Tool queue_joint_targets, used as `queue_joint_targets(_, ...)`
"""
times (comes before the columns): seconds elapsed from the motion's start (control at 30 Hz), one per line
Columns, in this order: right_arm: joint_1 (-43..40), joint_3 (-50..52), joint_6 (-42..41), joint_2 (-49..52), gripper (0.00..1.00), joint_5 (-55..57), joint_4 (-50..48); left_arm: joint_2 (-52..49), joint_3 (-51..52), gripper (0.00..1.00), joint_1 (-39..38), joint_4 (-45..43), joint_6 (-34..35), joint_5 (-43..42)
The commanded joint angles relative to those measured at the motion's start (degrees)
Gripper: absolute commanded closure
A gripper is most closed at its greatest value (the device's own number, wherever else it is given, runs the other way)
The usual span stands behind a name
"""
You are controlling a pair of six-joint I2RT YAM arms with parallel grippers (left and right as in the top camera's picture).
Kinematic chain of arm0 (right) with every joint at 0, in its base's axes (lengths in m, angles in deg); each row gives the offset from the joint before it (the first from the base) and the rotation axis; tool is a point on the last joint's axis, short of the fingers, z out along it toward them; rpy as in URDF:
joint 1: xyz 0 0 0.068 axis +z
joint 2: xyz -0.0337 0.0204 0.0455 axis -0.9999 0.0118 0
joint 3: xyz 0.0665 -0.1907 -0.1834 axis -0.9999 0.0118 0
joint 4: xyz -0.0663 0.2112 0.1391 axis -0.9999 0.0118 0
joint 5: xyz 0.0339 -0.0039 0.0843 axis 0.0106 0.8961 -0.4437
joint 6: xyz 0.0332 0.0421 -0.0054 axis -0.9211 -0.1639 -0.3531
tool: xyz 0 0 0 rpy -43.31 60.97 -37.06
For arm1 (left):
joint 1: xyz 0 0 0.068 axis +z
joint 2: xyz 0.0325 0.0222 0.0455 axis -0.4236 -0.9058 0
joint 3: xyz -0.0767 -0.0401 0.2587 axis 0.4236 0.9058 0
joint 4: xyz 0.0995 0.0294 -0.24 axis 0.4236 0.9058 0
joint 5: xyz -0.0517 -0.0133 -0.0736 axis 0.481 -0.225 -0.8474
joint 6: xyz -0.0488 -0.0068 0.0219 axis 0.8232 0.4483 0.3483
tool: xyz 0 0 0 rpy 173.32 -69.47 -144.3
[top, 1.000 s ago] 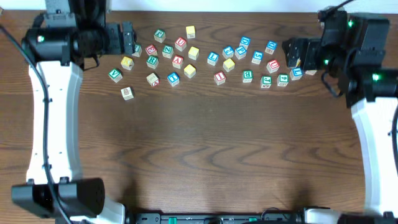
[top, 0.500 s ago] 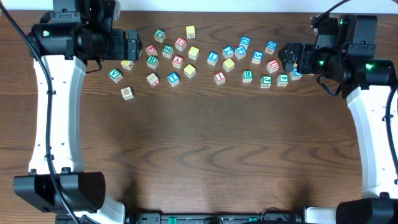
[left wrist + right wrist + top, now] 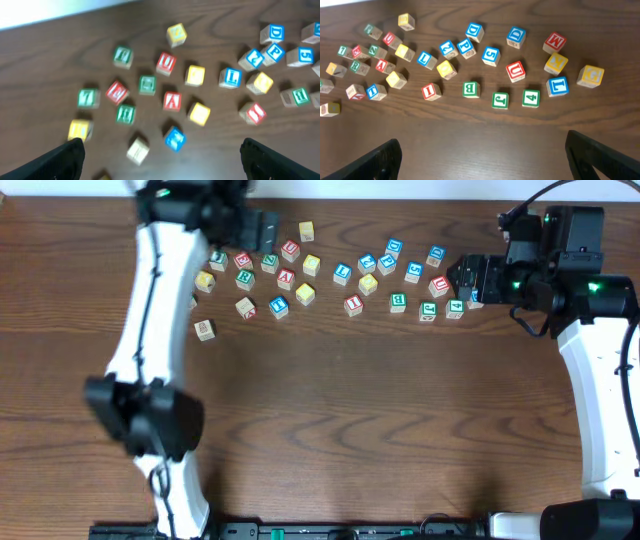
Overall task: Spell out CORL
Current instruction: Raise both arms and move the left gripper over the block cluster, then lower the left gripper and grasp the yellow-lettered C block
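Note:
Several wooden letter blocks lie scattered along the back of the table [image 3: 330,410]. My left gripper [image 3: 268,230] [image 3: 160,152] is open and empty above the left part of the cluster; its view, blurred, shows a red U block [image 3: 165,62] and a blue L block [image 3: 230,77]. My right gripper [image 3: 463,277] [image 3: 482,150] is open and empty at the right end of the cluster. Its view shows a blue L block [image 3: 557,86], a red U block [image 3: 515,71] and a blue D block [image 3: 516,36]. I cannot pick out a C, O or R block for certain.
One block [image 3: 205,329] sits apart at the front left of the cluster. The left arm's white link [image 3: 150,330] reaches over the left side of the table. The brown wooden tabletop extends in front of the blocks.
My left arm has swung to the right, carrying its gripper from the cluster's left edge to above its back left. The right arm has barely moved. No block has moved.

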Motion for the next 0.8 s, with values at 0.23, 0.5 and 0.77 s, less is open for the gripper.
queue_joint_targets(0.23, -0.2, -1.0, -0.5, -0.1, 0.01, -0.3, 2.6, -15.4, -7.4, 0.10, -6.1, -5.3, -0.6, 4.9)
queue_joint_targets(0.5, -0.2, -1.0, -0.5, -0.1, 0.01, -0.3, 4.3, -21.4, -7.4, 0.19, -8.3, -11.8, -0.5, 4.9)
queue_joint_targets(0.77, -0.2, -1.0, -0.5, -0.1, 0.01, -0.3, 5.4, -24.0, -7.1, 0.23, -8.8, -17.4, -0.1, 4.9)
